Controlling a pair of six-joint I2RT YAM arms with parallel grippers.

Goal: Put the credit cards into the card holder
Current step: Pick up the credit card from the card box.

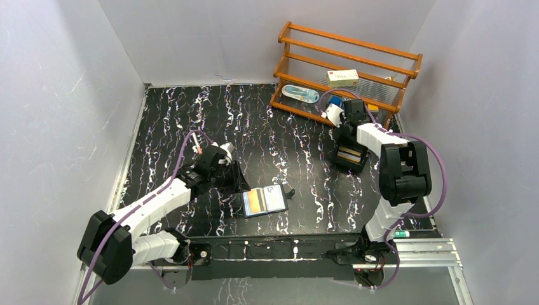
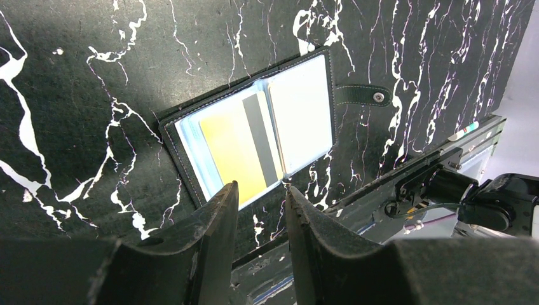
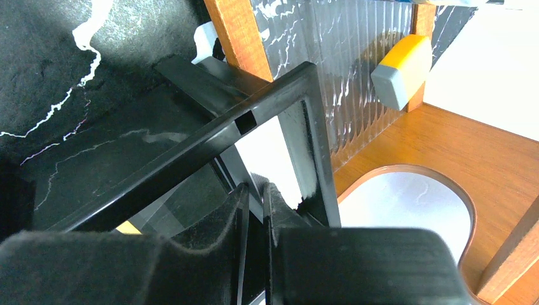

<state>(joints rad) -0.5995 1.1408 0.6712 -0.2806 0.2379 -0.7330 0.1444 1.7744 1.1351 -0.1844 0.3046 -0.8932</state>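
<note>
card holder (image 2: 356,95) lies open on the worktop (image 1: 286,133), tan-orange card (image 2: 232,152) in 1 pocket, at 4 o'clock from the left claw (image 2: 262,190), fingers apart, empty. right claw (image 3: 255,188) reaches into the black box (image 3: 210,136) beside a white card (image 3: 279,152), fingers nearly together; cannot tell if it grips.

Top high, wide; wrists close; card holder (image 1: 265,201) shared top/left.

Robot lab booth: white walls (image 1: 210,38) enclose marbled table (image 1: 279,127).
</note>
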